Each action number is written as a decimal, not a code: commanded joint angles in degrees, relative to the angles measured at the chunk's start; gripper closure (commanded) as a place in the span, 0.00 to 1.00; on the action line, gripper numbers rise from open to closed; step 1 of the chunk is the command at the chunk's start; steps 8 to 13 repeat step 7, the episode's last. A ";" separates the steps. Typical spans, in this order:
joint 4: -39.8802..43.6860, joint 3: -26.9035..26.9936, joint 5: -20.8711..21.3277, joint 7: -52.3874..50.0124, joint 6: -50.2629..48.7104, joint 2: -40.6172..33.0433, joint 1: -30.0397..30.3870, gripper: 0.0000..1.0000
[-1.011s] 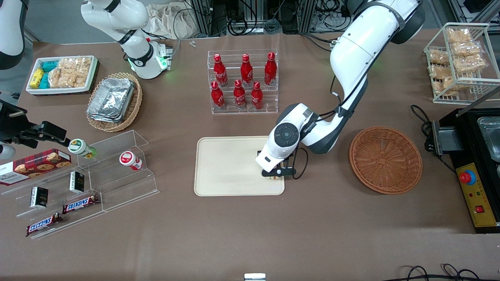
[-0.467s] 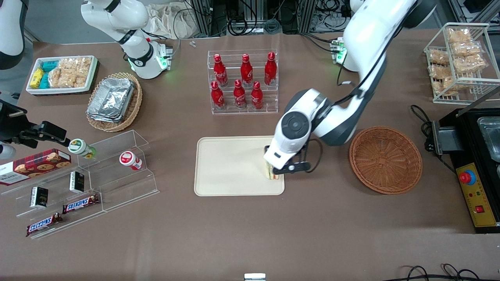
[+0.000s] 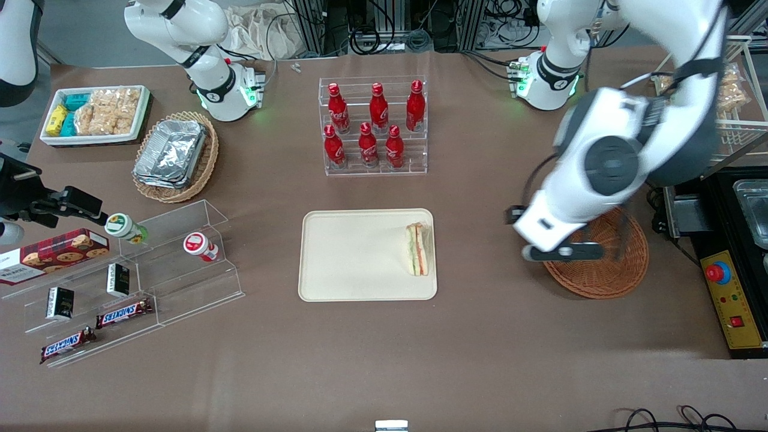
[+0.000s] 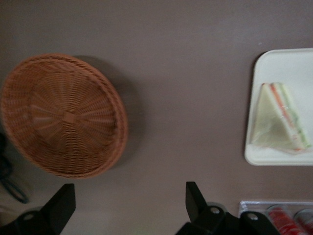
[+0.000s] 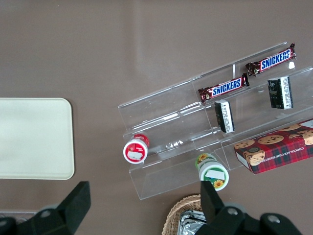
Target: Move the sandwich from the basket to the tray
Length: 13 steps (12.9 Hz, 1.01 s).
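Note:
The wrapped triangular sandwich [image 3: 418, 249] lies on the cream tray [image 3: 360, 255], at the tray's end nearest the basket. The round reddish-brown basket [image 3: 600, 276] holds nothing and is partly covered by my left arm. In the left wrist view my gripper [image 4: 128, 203] is open with nothing between its fingers. It hangs high over bare table between the basket [image 4: 61, 115] and the tray [image 4: 288, 63], where the sandwich [image 4: 281, 117] rests. In the front view the hand sits above the basket's rim nearest the tray.
A clear rack of red bottles [image 3: 373, 126] stands farther from the front camera than the tray. A wire rack of snack packets [image 3: 708, 90] and a black appliance [image 3: 738, 240] are at the working arm's end. Acrylic shelves [image 3: 132, 264] and a foil-filled basket [image 3: 174, 156] are toward the parked arm.
The gripper let go of the sandwich, which now lies on the tray. The arm rose and swung away toward the basket.

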 commanded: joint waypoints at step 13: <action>-0.33 0.52 0.83 11.94 -3.26 -6.48 13.68 0.00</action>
